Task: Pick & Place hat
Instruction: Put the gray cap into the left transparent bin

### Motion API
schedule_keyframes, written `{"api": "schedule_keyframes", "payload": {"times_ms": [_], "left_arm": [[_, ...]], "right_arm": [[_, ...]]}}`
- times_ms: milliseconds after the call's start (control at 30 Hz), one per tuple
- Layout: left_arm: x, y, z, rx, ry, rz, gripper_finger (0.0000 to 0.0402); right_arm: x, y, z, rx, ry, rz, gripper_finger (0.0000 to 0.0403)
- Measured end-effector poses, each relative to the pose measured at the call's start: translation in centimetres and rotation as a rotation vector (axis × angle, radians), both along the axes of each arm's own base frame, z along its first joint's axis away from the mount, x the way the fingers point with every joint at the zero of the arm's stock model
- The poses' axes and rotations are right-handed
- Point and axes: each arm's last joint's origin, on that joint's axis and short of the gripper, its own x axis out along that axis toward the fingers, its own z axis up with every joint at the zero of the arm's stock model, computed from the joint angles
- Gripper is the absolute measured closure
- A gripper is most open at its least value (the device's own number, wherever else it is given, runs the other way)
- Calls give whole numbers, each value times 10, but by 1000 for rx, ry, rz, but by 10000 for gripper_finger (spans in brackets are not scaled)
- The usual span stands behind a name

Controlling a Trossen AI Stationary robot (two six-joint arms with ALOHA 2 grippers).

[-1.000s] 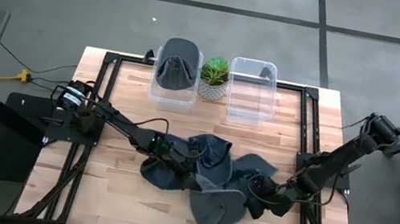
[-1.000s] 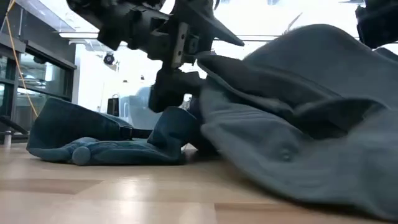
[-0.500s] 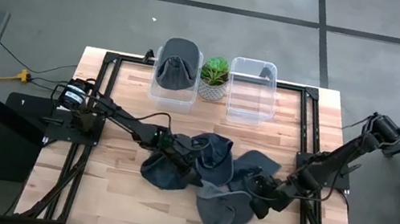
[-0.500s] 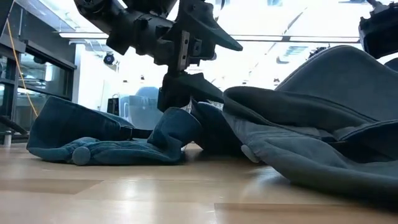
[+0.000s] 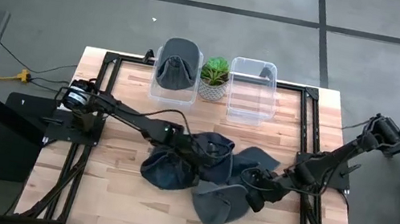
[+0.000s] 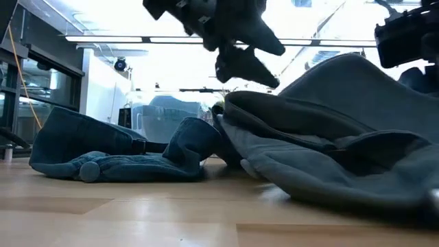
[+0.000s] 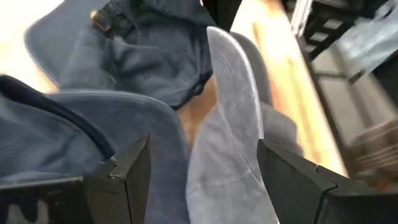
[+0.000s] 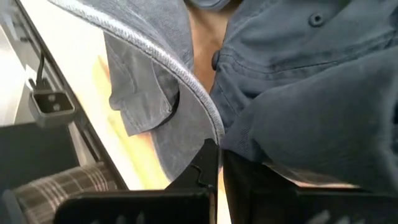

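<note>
Several dark blue and grey hats lie in a heap [image 5: 206, 170] at the middle of the table. My left gripper [image 5: 197, 151] hangs open above the heap; in its wrist view a grey brim [image 7: 233, 93] shows between and beyond its spread fingers, untouched. My right gripper [image 5: 256, 191] is at the heap's right side, shut on a grey hat [image 5: 217, 204]. Another hat [image 5: 178, 64] sits in the left clear bin at the far edge. My right gripper pinches the grey hat between its two shut fingers, where the brim's stitched rim [image 8: 208, 127] meets the crown cloth [image 8: 280, 124]. The fingers slant down from the table's right. The held part is raised; the hat's lower part [image 6: 343, 199] rests on the table.
At the far edge stand a clear bin [image 5: 173, 91], a potted plant [image 5: 214, 78] and a second clear bin [image 5: 250, 92]. A black frame [image 5: 101, 95] runs round the table top. Bare wood lies along the near edge and on both sides of the heap.
My left gripper has risen off the heap with nothing in it, drawn toward the table's far right and rolled about its own line; the blue hat under it stays put. My right gripper has crept toward the heap, still shut, and the grey hat has shifted with it.
</note>
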Motion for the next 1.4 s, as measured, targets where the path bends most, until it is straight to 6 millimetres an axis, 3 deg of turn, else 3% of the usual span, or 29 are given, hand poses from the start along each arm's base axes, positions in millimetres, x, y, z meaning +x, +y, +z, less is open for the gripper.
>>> {"api": "schedule_keyframes", "payload": {"times_ms": [333, 667, 1067, 1400], "left_arm": [[0, -2, -6, 107, 170, -136, 166], [-6, -8, -11, 260, 185, -257, 164], [-8, -12, -12, 387, 174, -305, 94], [-11, -23, -13, 539, 171, -309, 90]], "right_arm": [[10, -15, 0, -7, -14, -73, 402], [15, -23, 1, -24, -30, -73, 402], [19, -25, 3, -9, -69, -113, 402], [29, -32, 9, 33, -152, -193, 402]]}}
